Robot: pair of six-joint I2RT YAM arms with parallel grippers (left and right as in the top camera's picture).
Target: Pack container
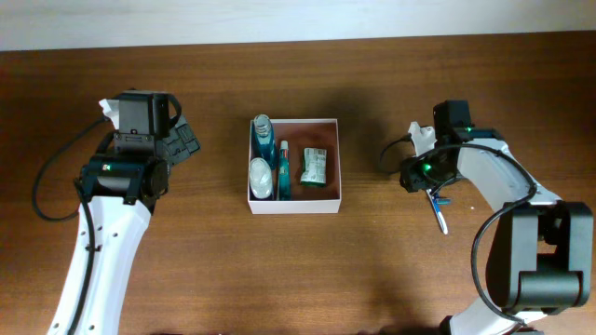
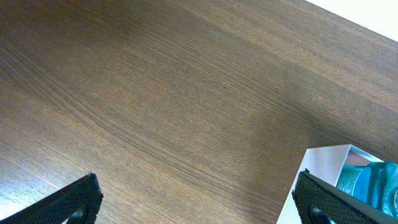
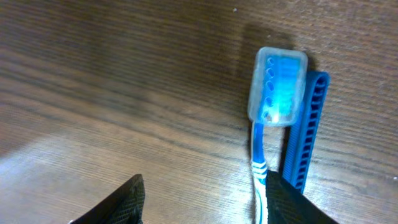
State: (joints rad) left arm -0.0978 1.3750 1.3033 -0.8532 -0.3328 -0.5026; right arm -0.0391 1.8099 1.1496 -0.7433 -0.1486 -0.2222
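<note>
The container [image 1: 294, 207] is a square white-walled box with a reddish-brown inside, at the table's middle. It holds teal bottles [image 1: 264, 140] along its left wall and a green packet [image 1: 314, 166]. My left gripper [image 1: 184, 140] is open and empty over bare wood to the container's left; the left wrist view [image 2: 199, 202] shows the container's corner [image 2: 323, 162] by the right finger. My right gripper [image 1: 426, 186] is open [image 3: 202, 205] low over the table. A blue toothbrush [image 3: 278, 87] with a clear head cap lies there, its handle just inside the right finger. The toothbrush also shows in the overhead view [image 1: 439, 212].
A blue comb [image 3: 305, 130] lies right beside the toothbrush, on its far side from the gripper's gap. The dark wooden table [image 1: 298, 279] runs to a pale wall along the back edge.
</note>
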